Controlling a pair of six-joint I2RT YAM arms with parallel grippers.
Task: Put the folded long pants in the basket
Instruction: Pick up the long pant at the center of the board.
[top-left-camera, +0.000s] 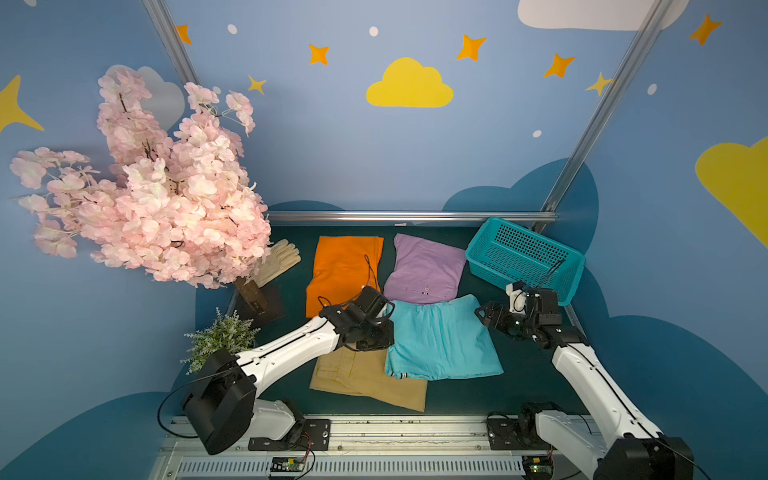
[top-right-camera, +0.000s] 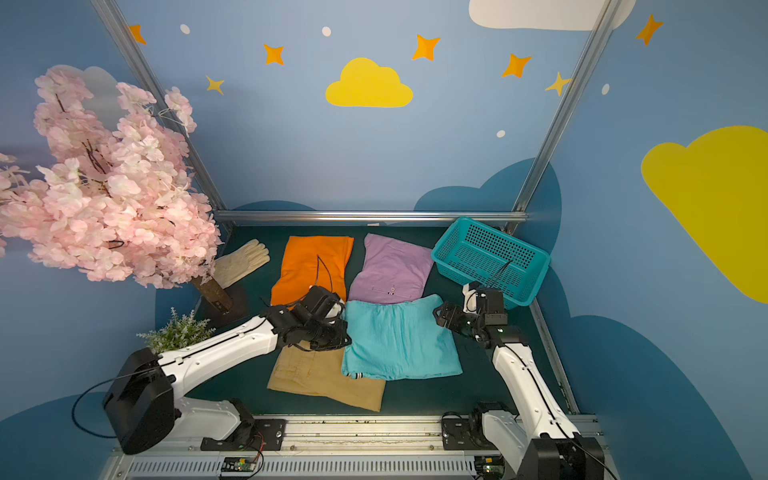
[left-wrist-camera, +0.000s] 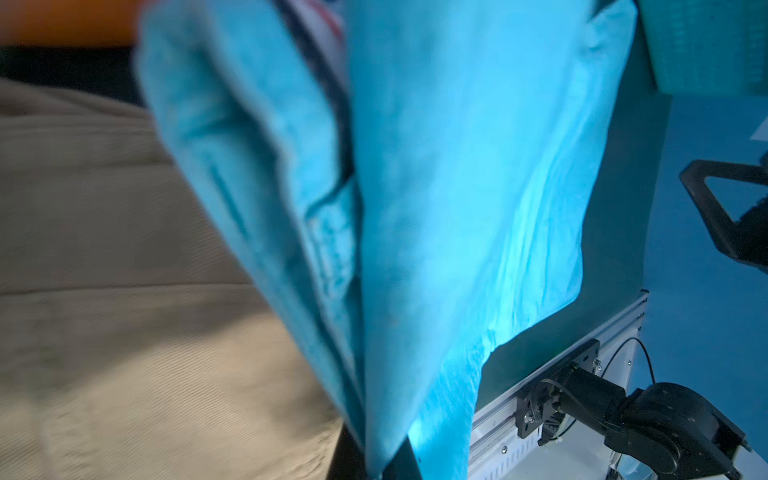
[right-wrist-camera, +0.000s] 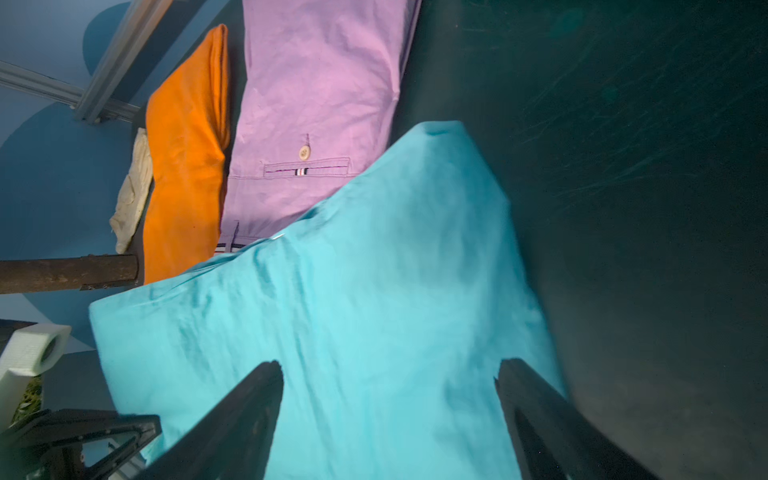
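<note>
Left of the one basket (top-left-camera: 519, 253), all four folded pants sit on the bench (top-left-camera: 519, 374).
orange (top-left-camera: 340, 270), lilac (top-left-camera: 424, 270), khaki (top-left-camera: 365, 382), turquoise (top-left-camera: 440, 340), none inside; left gripper (top-left-camera: 388, 313) pinches the turquoise corner, right gripper (right-wrist-camera: 386, 370) gapes wide over its basket-side edge.

White-shelled left arm (top-left-camera: 286, 353) and right arm (top-left-camera: 582, 374), black joints (top-left-camera: 220, 407), thin black cables (top-left-camera: 158, 412)

Robot test cell — painted cloud walls (top-left-camera: 332, 145), aluminium frame (top-left-camera: 411, 216)

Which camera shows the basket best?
Both top views: the basket shows whole, rim and perforated floor clear. The left wrist view catches only a blurred corner of it; the right wrist view shows none of it.
</note>
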